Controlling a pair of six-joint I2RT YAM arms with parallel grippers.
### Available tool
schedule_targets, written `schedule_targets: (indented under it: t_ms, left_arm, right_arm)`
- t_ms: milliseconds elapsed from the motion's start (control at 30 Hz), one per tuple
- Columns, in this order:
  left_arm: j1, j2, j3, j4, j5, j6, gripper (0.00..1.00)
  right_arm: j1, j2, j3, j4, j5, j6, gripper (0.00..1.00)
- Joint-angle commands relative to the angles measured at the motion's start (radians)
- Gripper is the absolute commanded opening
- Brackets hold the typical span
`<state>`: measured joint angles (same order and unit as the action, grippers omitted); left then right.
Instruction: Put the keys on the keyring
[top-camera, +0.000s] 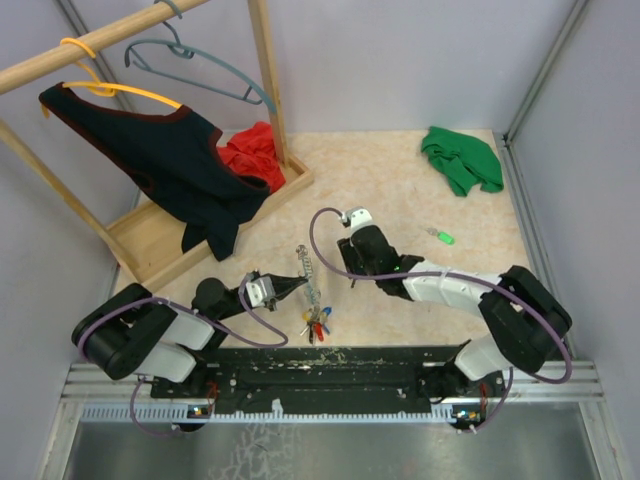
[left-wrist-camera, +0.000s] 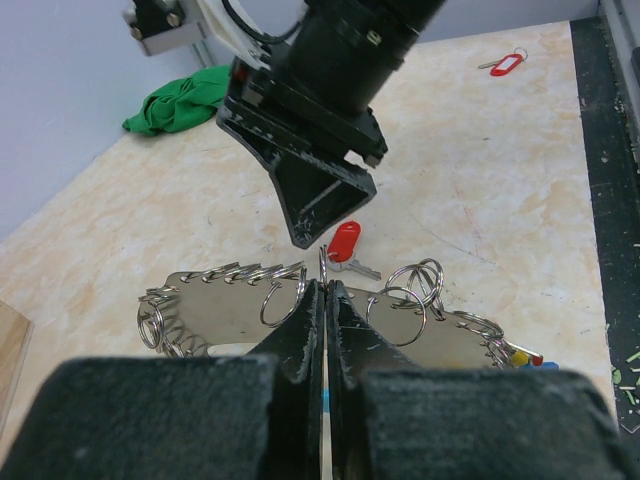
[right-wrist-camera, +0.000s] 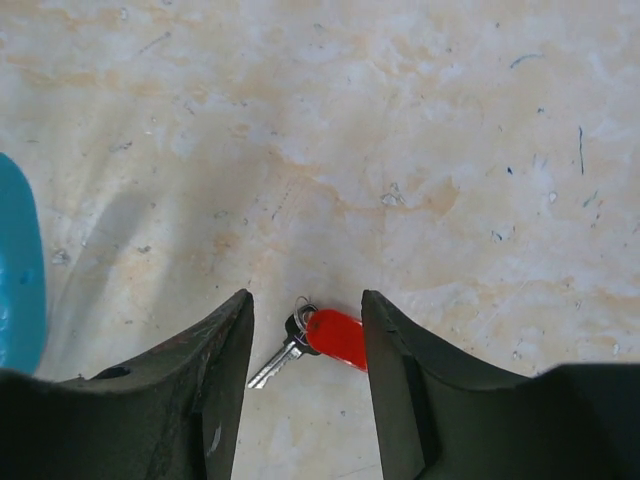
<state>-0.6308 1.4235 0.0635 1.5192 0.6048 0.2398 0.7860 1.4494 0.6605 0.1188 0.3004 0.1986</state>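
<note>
While the left tool (left-wrist-camera: 325, 287) pinches the keyring (left-wrist-camera: 215, 312), the spread right tool (right-wrist-camera: 305, 302) partly hides the red key (right-wrist-camera: 335, 338).

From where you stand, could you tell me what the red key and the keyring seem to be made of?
The red key: its head looks like glossy plastic, from its uniform bright colour and soft highlight; the blade is silvery, probably metal. The keyring: silvery coils and rings with sharp glints, apparently polished metal; which metal cannot be told.

red key (right-wrist-camera: 335, 338) | green key (top-camera: 443, 237) | silvery keyring (left-wrist-camera: 215, 305) | beige marbled table (top-camera: 400, 190)
</note>
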Motion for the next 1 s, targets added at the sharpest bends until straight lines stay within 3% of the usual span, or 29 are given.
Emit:
schedule_targets:
  t_ms: [0,267,500,967]
  left_arm:
    - [0.006,-0.012,-0.001,0.27,-0.001,-0.007,0.0]
    - [0.006,-0.009,0.003,0.271,0.007,-0.011,0.0]
    - [0.006,-0.012,-0.001,0.271,-0.009,-0.01,0.0]
    - [0.006,-0.011,-0.003,0.271,-0.013,-0.006,0.0]
  right_arm:
    - [-0.052,-0.04,0.131,-0.23,-0.186,-0.079,0.48]
    - [-0.071,0.051,0.318,-0.492,-0.283,-0.175,0.46]
    - [-0.05,0.191,0.463,-0.656,-0.206,-0.173,0.38]
    - [0.002,0.351,0.573,-0.738,-0.083,-0.176,0.25]
